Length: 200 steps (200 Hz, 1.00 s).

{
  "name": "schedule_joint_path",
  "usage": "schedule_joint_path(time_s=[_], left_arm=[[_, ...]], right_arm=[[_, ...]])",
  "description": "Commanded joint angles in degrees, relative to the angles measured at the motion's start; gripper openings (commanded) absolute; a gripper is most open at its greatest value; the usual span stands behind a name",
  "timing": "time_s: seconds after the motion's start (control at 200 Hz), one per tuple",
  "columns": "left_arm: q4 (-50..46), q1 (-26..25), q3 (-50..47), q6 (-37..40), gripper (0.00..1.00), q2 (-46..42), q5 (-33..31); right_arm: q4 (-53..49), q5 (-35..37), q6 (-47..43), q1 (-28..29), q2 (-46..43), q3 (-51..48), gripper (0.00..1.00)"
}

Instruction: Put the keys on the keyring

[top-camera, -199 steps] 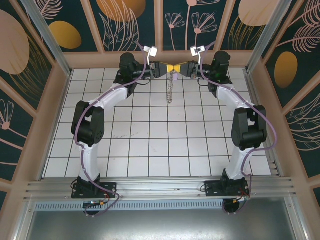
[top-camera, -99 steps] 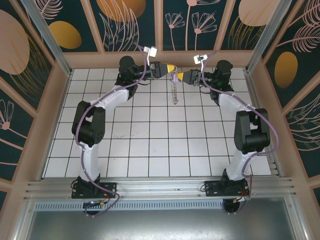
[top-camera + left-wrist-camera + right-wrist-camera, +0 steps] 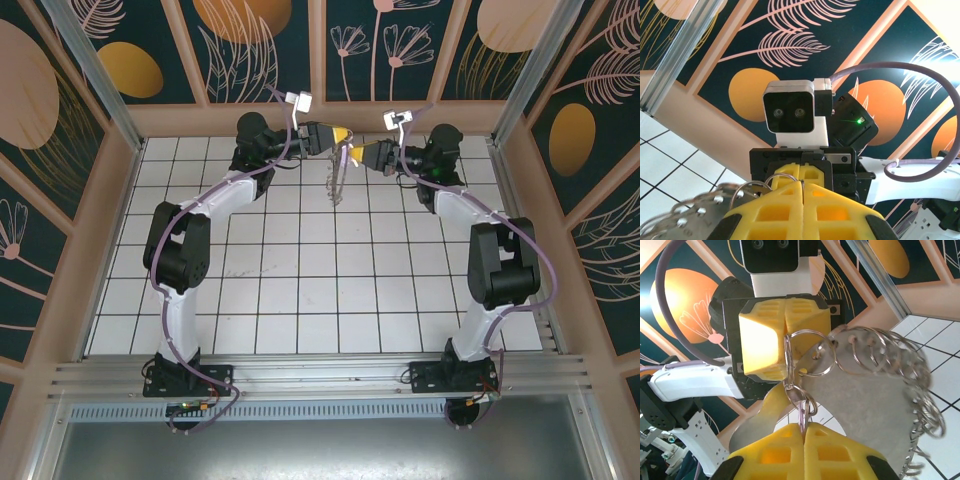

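Where the keyring (image 3: 865,405) hangs: just beyond the right gripper (image 3: 802,427) and off to its right in the right wrist view. From above it is seen dangling below both sets of fingertips, clear of the tiled table (image 3: 300,280).
Fringe: small wire rings (image 3: 927,415) are strung along the hoop's rim. One larger loop (image 3: 834,352) stands at the top edge, directly ahead of the right gripper.
State of the left gripper (image 3: 785,337): clenched on the keyring at that top edge and set nose to nose with the right gripper, the two pairs of yellow fingers near each other but apart.
State of the right gripper: clenched, with a thin metal piece (image 3: 801,416) pinched in the seam of its fingers and reaching up toward the loop. The piece is seen edge-on, so it cannot be told whether it is one of the keys.
Step judged in hand: a key is being threaded onto the larger loop at the top edge.
How it is best done: the hoop should be held steady by the left gripper. The pinched piece should be lined up with the loop's split and fed round by a small turn, not a pull. Release should be left until the piece is seen hanging from the loop.
Risk: the hoop may be set swinging, or the piece dropped to the table, if either grip is eased early.
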Motion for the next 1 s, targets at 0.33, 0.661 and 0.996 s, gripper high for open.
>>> schedule_joint_path(time_s=[0.33, 0.661, 0.996], left_arm=[[5.5, -0.3, 0.0, -1.6, 0.00, -1.0, -0.8], [8.9, -0.3, -1.0, -5.0, 0.00, -1.0, -2.6], [21.0, -0.4, -4.9, -17.3, 0.00, -0.8, -8.0]], right_arm=[[-7.2, -1.0, -7.6, 2.1, -2.2, -0.1, 0.13], [0.1, 5.9, -3.3, -3.1, -12.9, -10.7, 0.37], [13.9, 25.2, 11.8, -1.3, -14.6, -12.0, 0.37]])
